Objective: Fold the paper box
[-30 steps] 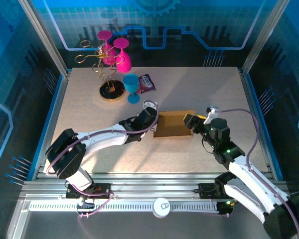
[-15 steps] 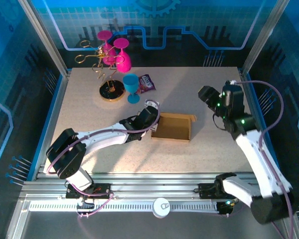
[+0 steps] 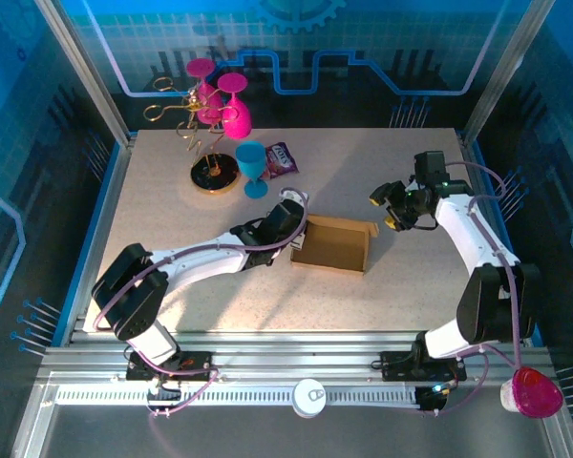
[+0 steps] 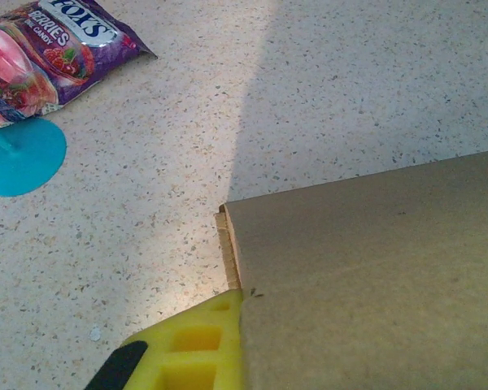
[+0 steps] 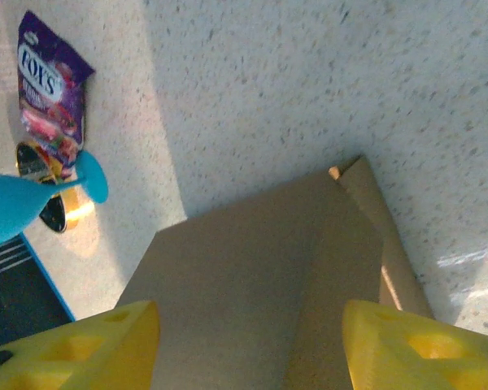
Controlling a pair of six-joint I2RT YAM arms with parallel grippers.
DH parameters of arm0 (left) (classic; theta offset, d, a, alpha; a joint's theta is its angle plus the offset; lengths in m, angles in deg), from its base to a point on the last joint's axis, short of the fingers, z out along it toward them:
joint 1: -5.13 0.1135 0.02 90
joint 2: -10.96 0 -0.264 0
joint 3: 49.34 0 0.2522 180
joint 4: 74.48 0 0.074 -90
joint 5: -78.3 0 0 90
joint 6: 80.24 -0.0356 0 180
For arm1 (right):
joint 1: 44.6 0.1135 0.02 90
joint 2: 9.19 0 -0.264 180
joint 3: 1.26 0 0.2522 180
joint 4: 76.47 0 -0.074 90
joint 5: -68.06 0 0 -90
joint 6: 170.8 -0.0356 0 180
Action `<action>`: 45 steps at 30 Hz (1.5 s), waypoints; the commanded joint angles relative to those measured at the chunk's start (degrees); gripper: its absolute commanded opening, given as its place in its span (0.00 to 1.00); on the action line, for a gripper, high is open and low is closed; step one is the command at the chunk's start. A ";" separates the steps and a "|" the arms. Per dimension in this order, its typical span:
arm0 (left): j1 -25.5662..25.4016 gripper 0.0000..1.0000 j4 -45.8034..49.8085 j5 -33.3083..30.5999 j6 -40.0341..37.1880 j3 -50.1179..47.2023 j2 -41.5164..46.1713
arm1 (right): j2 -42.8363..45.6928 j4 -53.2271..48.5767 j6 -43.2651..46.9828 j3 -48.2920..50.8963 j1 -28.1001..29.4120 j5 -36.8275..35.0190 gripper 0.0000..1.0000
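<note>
Pinches the left end effector (image 3: 294, 227) fully closed on the left wall of the paper box (image 3: 332, 244), one yellow finger (image 4: 191, 353) flat against the cardboard edge, with the open-topped box held up above the worktop (image 3: 382, 162) just to that end effector's right. Carries the right end effector (image 3: 390, 208) empty, yellow fingers (image 5: 89, 345) spread apart, just off the box's right corner. Shows, farther out beyond the left end effector and well apart from the box, a purple candy packet (image 3: 283, 158) beside a blue goblet (image 3: 253, 164).
</note>
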 commanded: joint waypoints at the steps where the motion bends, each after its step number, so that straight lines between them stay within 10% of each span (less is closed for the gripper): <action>1: 0.63 0.00 -0.29 1.17 1.50 1.69 2.43 | -1.18 -1.64 -0.15 0.46 -0.45 5.34 0.61; 45: 2.00 0.00 -2.39 4.84 7.50 -1.39 3.47 | -2.04 3.87 -5.98 6.44 4.69 7.51 0.32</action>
